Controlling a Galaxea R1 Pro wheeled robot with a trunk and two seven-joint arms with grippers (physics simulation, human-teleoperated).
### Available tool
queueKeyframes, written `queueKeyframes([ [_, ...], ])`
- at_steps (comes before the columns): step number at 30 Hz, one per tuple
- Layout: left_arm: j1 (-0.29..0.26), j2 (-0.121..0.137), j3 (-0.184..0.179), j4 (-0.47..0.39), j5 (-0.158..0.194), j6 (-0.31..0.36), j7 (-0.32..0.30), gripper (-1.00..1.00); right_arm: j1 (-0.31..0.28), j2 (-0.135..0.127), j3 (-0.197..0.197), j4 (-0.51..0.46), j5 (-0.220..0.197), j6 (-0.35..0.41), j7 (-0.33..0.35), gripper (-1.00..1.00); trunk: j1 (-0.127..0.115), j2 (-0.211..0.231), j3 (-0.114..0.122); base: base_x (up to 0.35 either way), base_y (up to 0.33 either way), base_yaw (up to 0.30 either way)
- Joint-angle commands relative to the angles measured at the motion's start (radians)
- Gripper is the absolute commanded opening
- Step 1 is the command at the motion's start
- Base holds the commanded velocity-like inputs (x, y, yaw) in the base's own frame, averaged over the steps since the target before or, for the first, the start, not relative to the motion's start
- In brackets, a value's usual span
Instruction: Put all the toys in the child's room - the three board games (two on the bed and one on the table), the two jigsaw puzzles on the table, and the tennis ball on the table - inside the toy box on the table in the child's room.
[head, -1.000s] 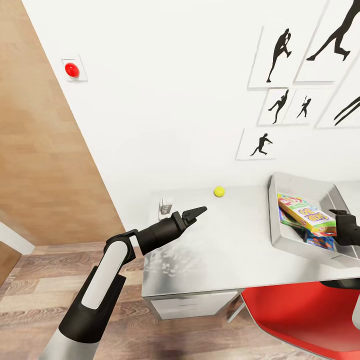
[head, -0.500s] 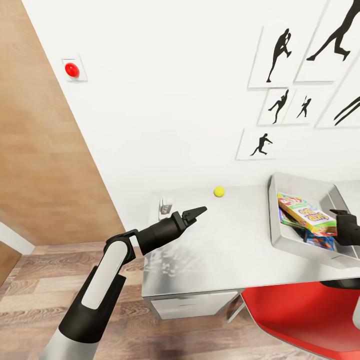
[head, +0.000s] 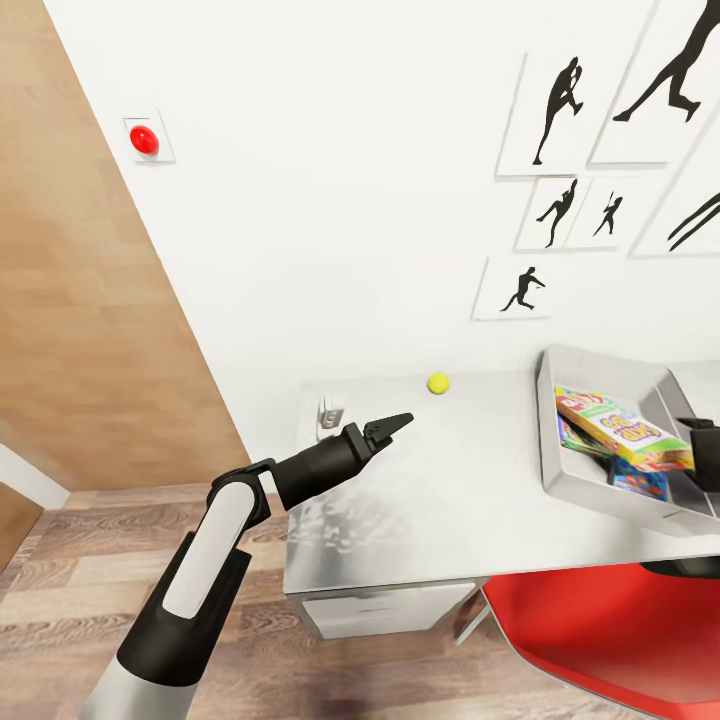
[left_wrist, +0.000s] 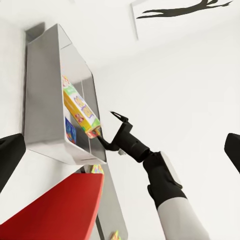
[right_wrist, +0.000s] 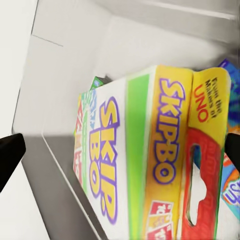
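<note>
- The head view takes in a pale grey, matte surface (head: 450, 480) against a white wall, with a small round yellow tennis ball (head: 438, 383) lying alone near the wall edge, well apart from everything else.
- At the surface's right end sits the toy box (head: 560, 440), a grey, smooth-walled rectangular tray with an open top.
- Inside it a board game (head: 625, 428) lies tilted on top of other coloured boxes; it is a flat carton in yellow, green and white.
- The right wrist view gives what the head view cannot: the carton's lettering reads "SKIP-BO" (right_wrist: 150, 165), with a red hang-tab cut-out at one end.
- The left wrist view shows the toy box (left_wrist: 45, 100) from the side, and the right tool (left_wrist: 102, 132) at the carton's end with its fingers spread; whether they touch the carton I cannot tell.
- The left tool (head: 395, 424) hangs over the surface's left part, its dark fingers spread wide apart, holding nothing.
- A red chair seat (head: 610, 630) is tucked under the surface's near edge.
- Black silhouette prints (head: 560, 110) hang on the wall.
</note>
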Motion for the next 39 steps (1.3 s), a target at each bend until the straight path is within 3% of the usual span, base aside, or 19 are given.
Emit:
queueKeyframes([
  [1,-0.001,0.0,0.001,0.0,0.004,0.004,0.002,1.0,0.0,-0.001,-0.001,-0.002,-0.011,0.004,-0.012,1.0,0.001,-0.002,-0.002,0.0,0.0,0.0],
  [20,-0.001,0.001,0.001,0.0,0.004,0.004,0.002,1.0,0.01,-0.003,0.001,-0.019,-0.011,0.006,-0.025,1.0,0.001,-0.002,-0.002,0.0,0.0,0.0],
  [34,-0.001,0.002,0.003,0.0,0.004,0.005,0.002,1.0,0.035,0.013,0.001,-0.171,-0.011,0.1,-0.022,1.0,0.001,-0.002,-0.002,0.0,0.0,0.0],
  [37,-0.001,0.003,0.004,0.0,0.004,0.005,0.002,1.0,0.043,0.015,0.007,-0.217,-0.012,0.114,-0.018,1.0,0.001,-0.002,-0.002,0.0,0.0,0.0],
  [39,-0.001,0.004,0.004,0.0,0.004,0.005,0.002,1.0,0.049,0.016,0.032,-0.261,-0.012,0.124,-0.016,1.0,0.001,-0.002,-0.002,0.0,0.0,0.0],
])
